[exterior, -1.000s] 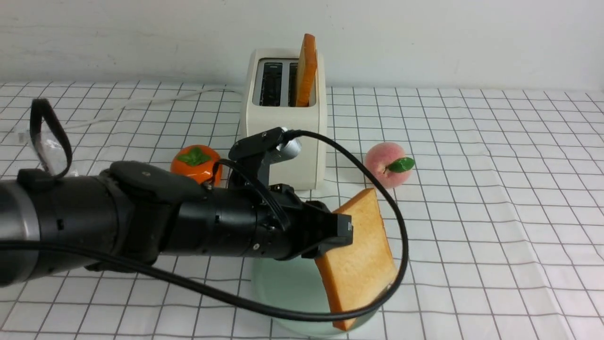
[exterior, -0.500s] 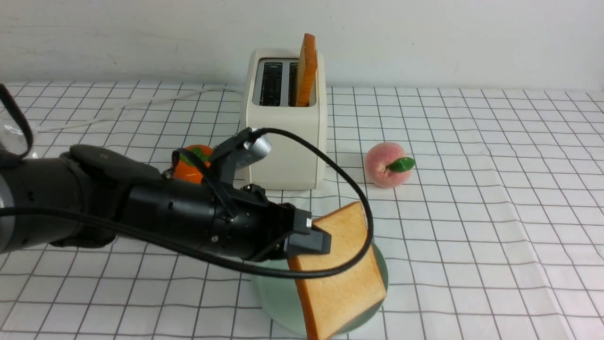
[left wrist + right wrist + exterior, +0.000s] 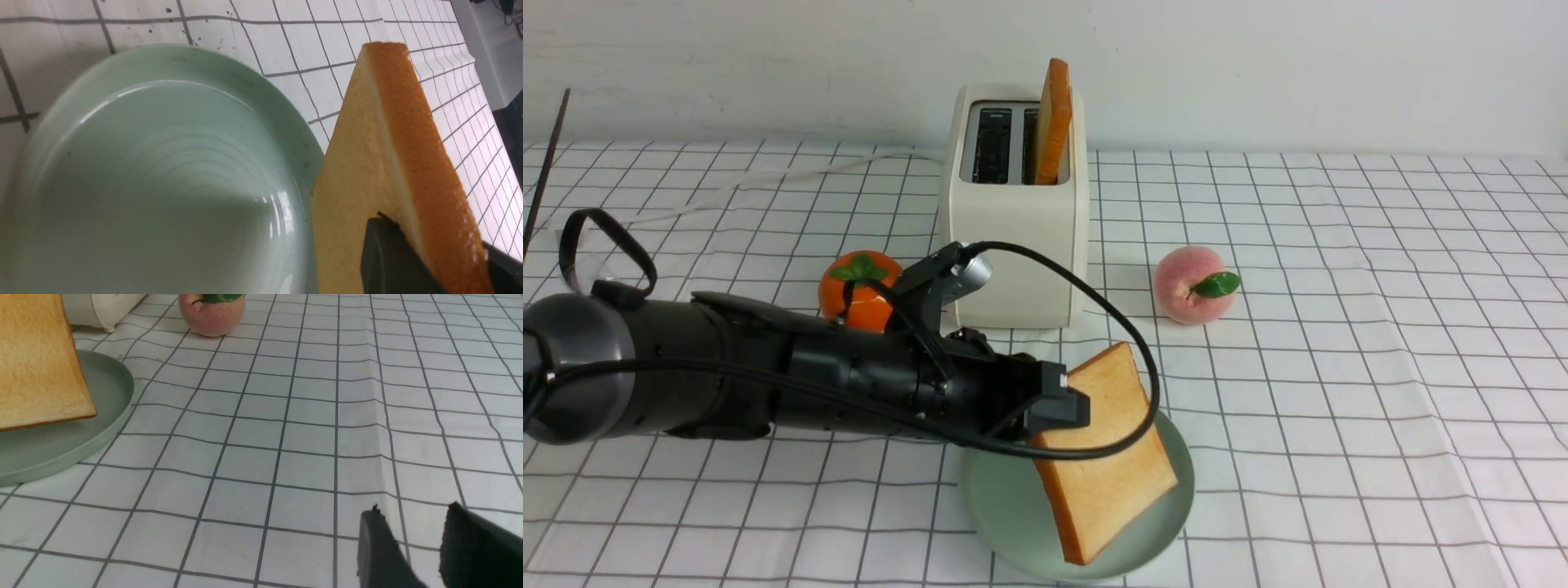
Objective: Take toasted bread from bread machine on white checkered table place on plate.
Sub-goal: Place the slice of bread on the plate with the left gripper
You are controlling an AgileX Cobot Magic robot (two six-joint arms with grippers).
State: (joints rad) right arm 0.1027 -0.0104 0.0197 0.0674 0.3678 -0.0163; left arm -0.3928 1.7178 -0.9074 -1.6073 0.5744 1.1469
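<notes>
- Toast slice (image 3: 1107,457) pinched at one edge by the left gripper (image 3: 1066,408), tilted over the plate (image 3: 1005,506); whether its low corner touches the plate cannot be told
- Second slice (image 3: 1054,114) stands upright in the right-hand slot of the bread machine (image 3: 1013,245), behind the plate
- Right gripper (image 3: 412,526) low over the white checkered table (image 3: 286,416), fingers apart, nothing between them
- Peach (image 3: 1188,286) right of the bread machine, orange fruit (image 3: 862,282) left of it
</notes>
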